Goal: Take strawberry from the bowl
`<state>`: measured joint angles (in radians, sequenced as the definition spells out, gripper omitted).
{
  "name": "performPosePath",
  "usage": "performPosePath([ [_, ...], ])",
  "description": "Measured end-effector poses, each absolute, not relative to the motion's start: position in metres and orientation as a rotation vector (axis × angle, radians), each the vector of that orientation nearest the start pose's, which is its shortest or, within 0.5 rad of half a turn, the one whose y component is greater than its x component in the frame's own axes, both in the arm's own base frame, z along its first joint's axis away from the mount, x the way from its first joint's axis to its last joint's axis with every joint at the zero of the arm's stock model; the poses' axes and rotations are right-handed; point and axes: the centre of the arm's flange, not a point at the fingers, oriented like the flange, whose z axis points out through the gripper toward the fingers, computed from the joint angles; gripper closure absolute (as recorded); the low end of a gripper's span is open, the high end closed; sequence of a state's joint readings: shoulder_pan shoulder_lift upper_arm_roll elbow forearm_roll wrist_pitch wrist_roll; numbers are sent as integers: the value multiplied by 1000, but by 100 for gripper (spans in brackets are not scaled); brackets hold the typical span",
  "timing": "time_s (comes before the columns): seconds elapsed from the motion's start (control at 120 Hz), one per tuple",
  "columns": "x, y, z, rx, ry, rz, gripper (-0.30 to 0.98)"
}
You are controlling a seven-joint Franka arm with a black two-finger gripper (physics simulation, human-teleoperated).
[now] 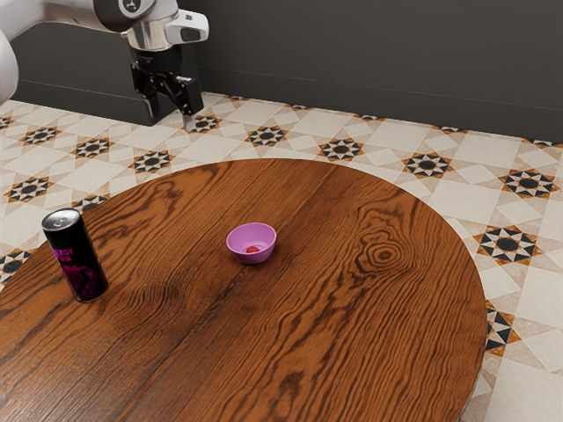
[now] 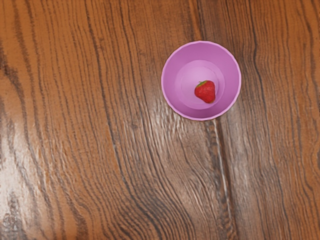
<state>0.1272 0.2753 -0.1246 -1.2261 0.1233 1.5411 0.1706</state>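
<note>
My gripper [image 1: 171, 117] hangs in the upper left part of the exterior view, high above the table's level, its two fingers apart and nothing between them. The pink-purple bowl [image 1: 252, 243] stands upright on the wooden table, lower than the gripper and well apart from it. Inside it the red strawberry [image 1: 252, 251] is partly hidden by the bowl's near wall. Seen from above in the wrist view, the bowl [image 2: 170, 80] holds the strawberry [image 2: 205, 92] on its floor, off-centre, with a bit of green leaf showing.
A black energy drink can [image 1: 76, 255] with pink print stands upright on the round wooden table [image 1: 352, 334], toward the exterior view's left from the bowl. Beyond the table's curved edge lie a patterned tile floor [image 1: 378, 126] and a dark wall [image 1: 378, 53].
</note>
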Motion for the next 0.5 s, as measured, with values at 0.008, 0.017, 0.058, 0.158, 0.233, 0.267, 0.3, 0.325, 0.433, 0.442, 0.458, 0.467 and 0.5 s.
performPosePath([
  [0.008, 634, 28, 622, -3039, 238, -51, 0],
  [0.017, 634, 28, 622, -3039, 237, -51, 0],
  [0.058, 634, 29, 622, -3038, 235, -51, 0],
  [0.158, 634, 29, 621, -3039, 237, -47, 0],
  [0.233, 634, 24, 615, -3038, 248, -29, 0],
  [0.267, 631, 13, 608, -3035, 271, -20, 0],
  [0.3, 628, 0, 599, -3032, 297, -13, 0],
  [0.325, 626, -9, 593, -3034, 312, -12, 0],
  [0.433, 629, -31, 564, -3076, 304, -21, 0],
  [0.442, 630, -31, 562, -3078, 300, -23, 0],
  [0.458, 632, -31, 558, -3084, 289, -25, 0],
  [0.467, 633, -31, 557, -3086, 283, -26, 0],
  [0.5, 635, -31, 551, -3095, 257, -31, 0],
])
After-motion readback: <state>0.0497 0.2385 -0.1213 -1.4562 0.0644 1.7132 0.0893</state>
